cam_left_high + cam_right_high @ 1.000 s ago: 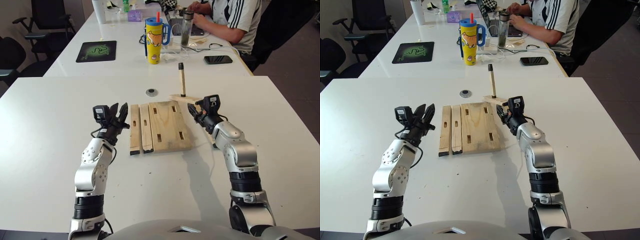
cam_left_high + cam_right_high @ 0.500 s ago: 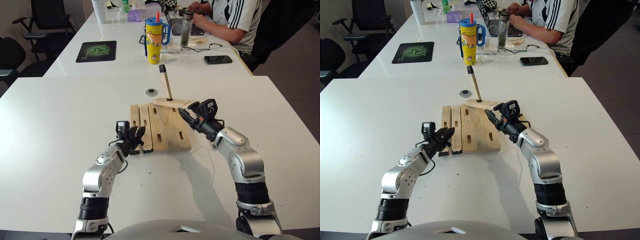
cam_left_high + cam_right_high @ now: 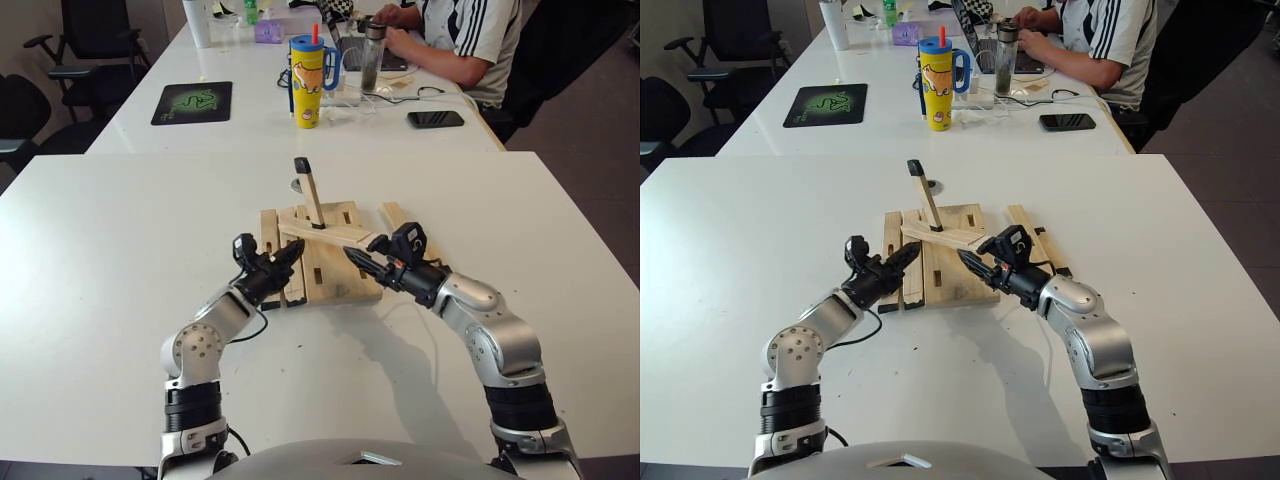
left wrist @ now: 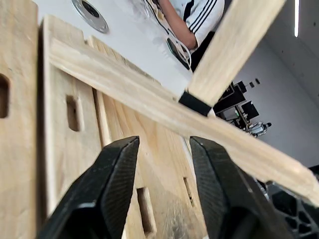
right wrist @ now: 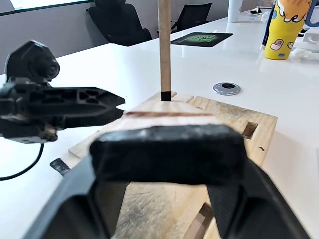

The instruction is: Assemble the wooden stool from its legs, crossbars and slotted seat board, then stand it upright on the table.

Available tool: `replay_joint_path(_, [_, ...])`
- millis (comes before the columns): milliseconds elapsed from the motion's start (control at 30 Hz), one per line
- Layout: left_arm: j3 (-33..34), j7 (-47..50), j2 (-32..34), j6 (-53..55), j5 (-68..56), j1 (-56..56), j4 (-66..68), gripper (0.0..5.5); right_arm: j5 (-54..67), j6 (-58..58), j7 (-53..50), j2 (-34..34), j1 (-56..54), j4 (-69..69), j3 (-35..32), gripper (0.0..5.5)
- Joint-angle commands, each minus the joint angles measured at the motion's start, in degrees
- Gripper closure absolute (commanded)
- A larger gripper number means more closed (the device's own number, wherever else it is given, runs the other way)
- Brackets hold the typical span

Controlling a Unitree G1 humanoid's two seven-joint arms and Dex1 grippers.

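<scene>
Crossbar (image 3: 340,236) end in R tool (image 3: 352,256)

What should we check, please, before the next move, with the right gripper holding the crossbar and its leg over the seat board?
1. Grip: the right gripper is shut on one end of the crossbar: ok.
2. Joint: the leg stands up out of the crossbar, leaning a little: ok; fully seated: cannot tell.
3. Helper: the left gripper is open, holds nothing and sits at the left edge of the seat board: ok.
4. Position: the crossbar lies over the seat board: ok.
5. Contact: the crossbar's free end resting on the seat board: cannot tell.
</scene>
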Motion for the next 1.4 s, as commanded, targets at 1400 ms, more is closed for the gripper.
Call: replay_joint_path(1400, [1.12, 17.25, -3.54, -12.90, -20.23, -9.26, 2.95, 4.47, 1.87, -3.31, 4.91, -3.54, 2.42, -0.75, 3.64, 2.23])
